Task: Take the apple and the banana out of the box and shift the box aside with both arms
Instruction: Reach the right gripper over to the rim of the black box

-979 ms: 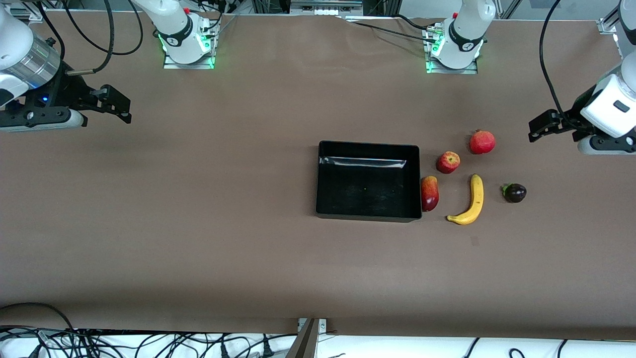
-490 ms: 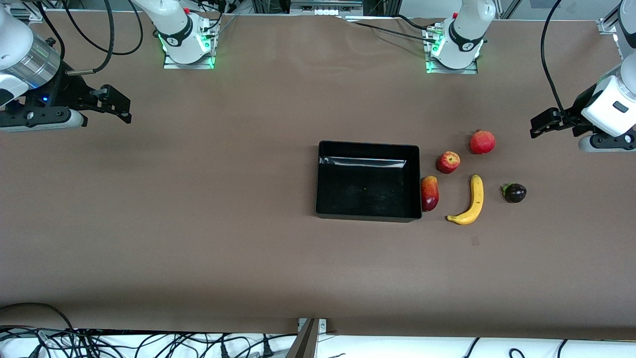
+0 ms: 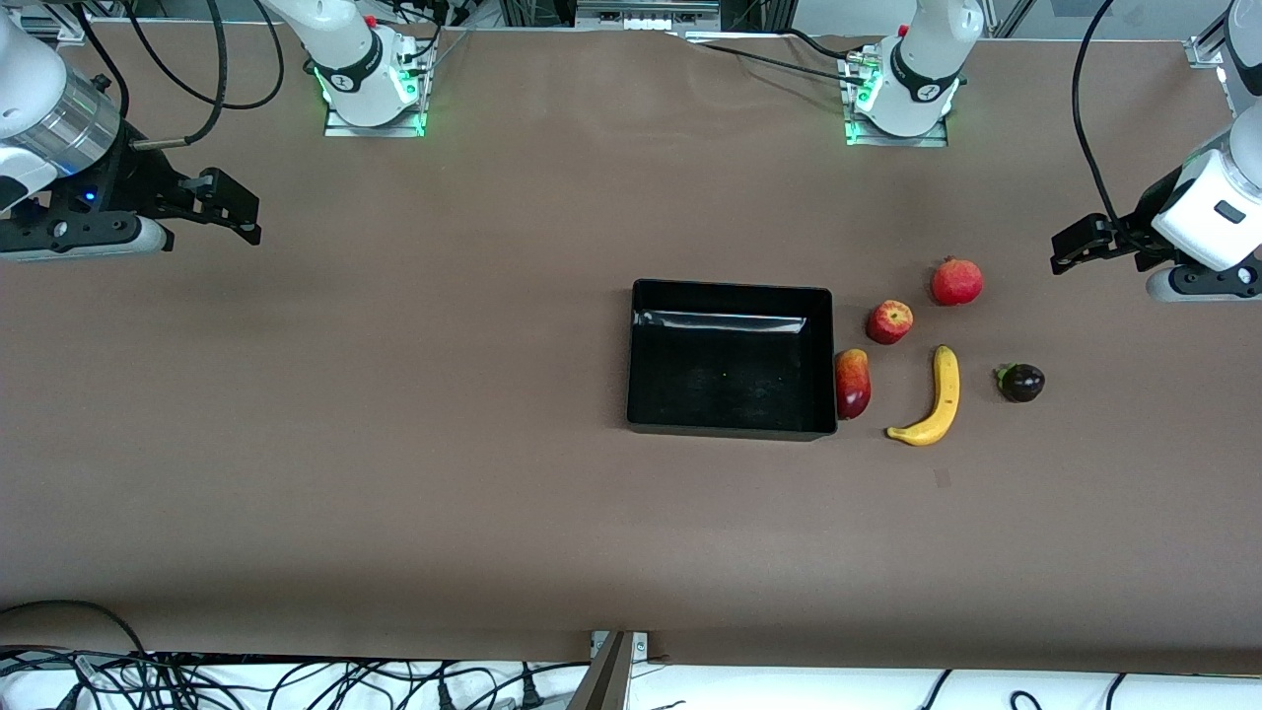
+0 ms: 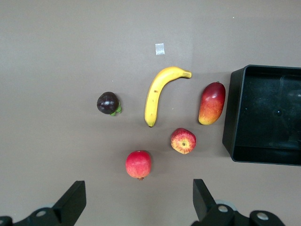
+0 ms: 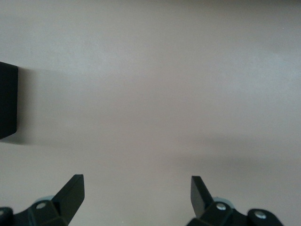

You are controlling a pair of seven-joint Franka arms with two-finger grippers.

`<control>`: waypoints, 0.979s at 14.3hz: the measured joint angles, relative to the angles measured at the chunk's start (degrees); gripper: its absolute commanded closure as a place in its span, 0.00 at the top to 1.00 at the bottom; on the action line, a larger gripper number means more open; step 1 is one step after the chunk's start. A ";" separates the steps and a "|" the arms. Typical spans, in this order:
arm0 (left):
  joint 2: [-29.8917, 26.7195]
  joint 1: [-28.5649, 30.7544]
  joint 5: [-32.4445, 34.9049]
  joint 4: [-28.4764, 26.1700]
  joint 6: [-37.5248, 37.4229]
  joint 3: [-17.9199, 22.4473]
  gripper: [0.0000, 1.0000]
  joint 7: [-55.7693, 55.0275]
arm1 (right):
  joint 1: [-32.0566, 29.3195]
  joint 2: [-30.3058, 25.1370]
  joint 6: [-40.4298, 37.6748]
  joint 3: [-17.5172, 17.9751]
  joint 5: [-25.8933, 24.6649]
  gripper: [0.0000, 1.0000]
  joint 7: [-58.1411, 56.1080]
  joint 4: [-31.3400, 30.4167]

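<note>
The black box (image 3: pixel 732 288) stands empty in the middle of the table. Beside it, toward the left arm's end, lie the fruits: a yellow banana (image 3: pixel 939 398) and a red apple (image 3: pixel 889 321) with yellowish patches. My left gripper (image 3: pixel 1070 248) hangs open over bare table near that end, apart from all the fruit. In the left wrist view the banana (image 4: pixel 155 94), apple (image 4: pixel 183 141) and box (image 4: pixel 231 117) lie ahead of the open left gripper (image 4: pixel 139 202). My right gripper (image 3: pixel 242 212) waits open over the table's other end, with only a box corner (image 5: pixel 7 101) ahead of the right gripper (image 5: pixel 137 193).
A red-yellow mango (image 3: pixel 853 383) lies against the box wall. A red pomegranate (image 3: pixel 956 281) sits farther from the front camera than the apple. A dark purple fruit (image 3: pixel 1022 382) lies beside the banana toward the left arm's end. A small tape mark (image 3: pixel 943 477) lies near the banana.
The left gripper has drifted slightly toward the left arm's end of the table. The right arm, the box and the fruit have not moved.
</note>
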 measured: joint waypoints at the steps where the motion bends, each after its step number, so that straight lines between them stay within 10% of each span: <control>1: 0.00 -0.04 0.00 0.00 0.05 -0.01 1.00 0.00 | 0.00 0.00 0.04 0.00 0.00 1.00 0.00 0.00; 14: -0.01 -0.16 -0.02 0.01 -0.73 -0.06 1.00 0.00 | 18.50 16.27 11.30 1.70 4.79 1.00 5.88 -0.74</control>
